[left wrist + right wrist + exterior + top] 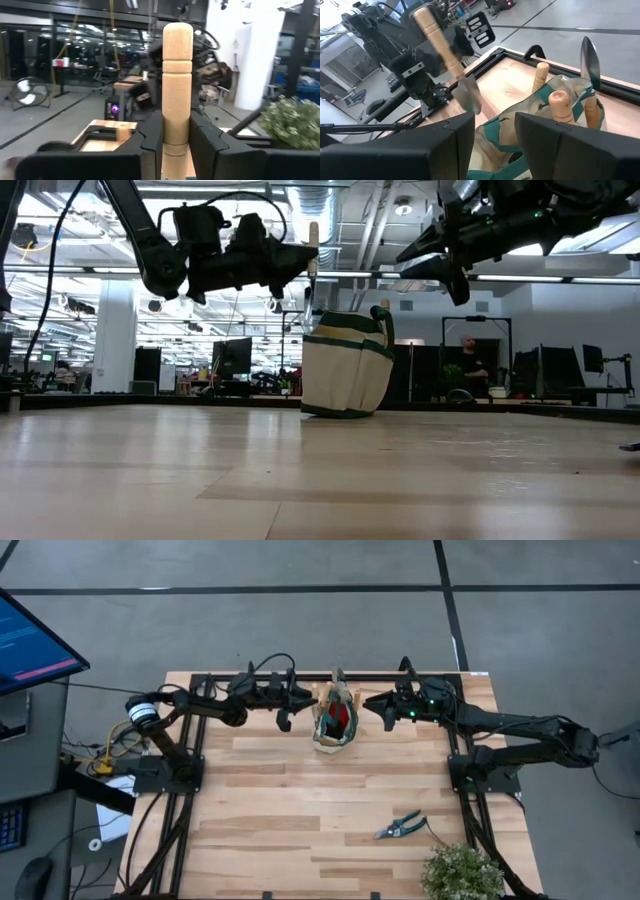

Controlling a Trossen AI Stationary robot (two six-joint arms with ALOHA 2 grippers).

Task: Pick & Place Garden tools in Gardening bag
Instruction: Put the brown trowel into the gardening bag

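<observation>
**Trowel held above the bag's left edge**

The gardening bag (335, 720) stands upright at the far middle of the table (300, 810), with a red item and wooden handles (559, 102) showing in it. Just left of the bag and above its rim, the left pincer (300, 697) is clamped on a wooden-handled trowel (445, 55), blade down. The right pincer (375, 705) hovers just right of the bag, raised, its fingers parted around nothing. Blue-handled pruning shears (401, 827) lie well apart from the bag, near a leafy plant (462, 873).
</observation>
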